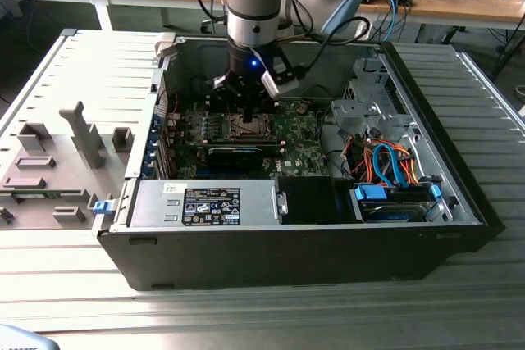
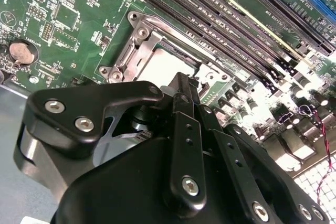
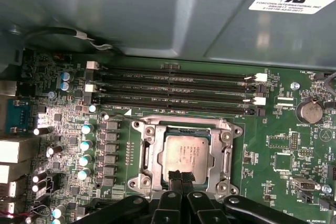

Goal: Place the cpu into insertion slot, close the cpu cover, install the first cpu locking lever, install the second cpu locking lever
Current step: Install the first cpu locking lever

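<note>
The cpu (image 3: 184,153) lies flat in the insertion slot (image 1: 246,127), its pale metal face up; the second wrist view also shows the cpu (image 2: 160,67). The cpu cover (image 3: 148,150), a silvery frame with a square window, lies down around the chip, and one corner of the cpu cover (image 2: 137,38) appears beside the fingers. My gripper (image 3: 179,174) is shut, its narrow black tips together at the near edge of the chip and cover. In the second wrist view the gripper (image 2: 185,81) points down at the socket. The gripper (image 1: 248,112) hangs straight above the motherboard inside the open case.
Long black memory slots (image 3: 173,90) run just beyond the socket, with a coin battery (image 3: 308,112) and a row of capacitors (image 3: 84,145) to either side. The case holds a power supply (image 1: 205,202), a drive cage (image 1: 373,112) and coloured cables (image 1: 390,161). A grey fixture tray (image 1: 57,153) sits outside.
</note>
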